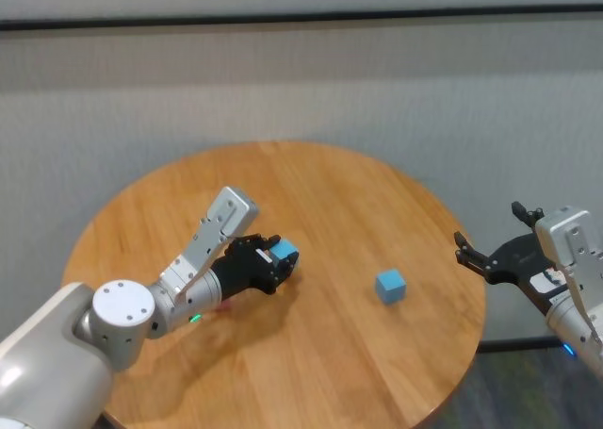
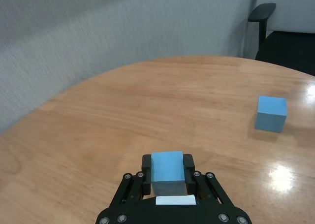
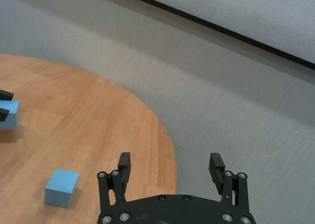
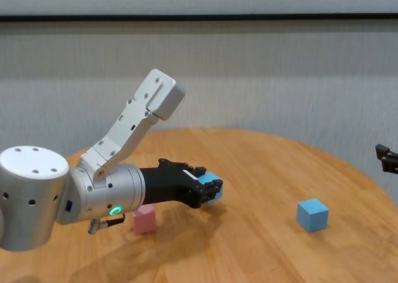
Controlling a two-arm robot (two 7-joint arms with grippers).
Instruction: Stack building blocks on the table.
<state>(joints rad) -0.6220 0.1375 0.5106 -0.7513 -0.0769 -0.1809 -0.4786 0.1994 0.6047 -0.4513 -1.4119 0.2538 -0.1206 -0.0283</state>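
Observation:
My left gripper point(image 1: 281, 257) is shut on a light blue block point(image 1: 286, 252), held low over the middle-left of the round wooden table point(image 1: 330, 189). The left wrist view shows this block point(image 2: 167, 169) clamped between both fingers. A pink block point(image 4: 144, 219) sits on the table beside my left forearm, on the near side. A second light blue block point(image 1: 391, 285) rests alone to the right of the held one, also seen as the loose blue block point(image 2: 271, 113) point(image 3: 61, 186) point(image 4: 312, 214). My right gripper point(image 1: 487, 223) point(image 3: 170, 160) hangs open and empty beyond the table's right edge.
The table's rounded edge drops off close to the loose blue block on the right. A grey wall runs behind the table. A black office chair point(image 2: 275, 32) stands past the right side. Bare wood lies between the two blue blocks.

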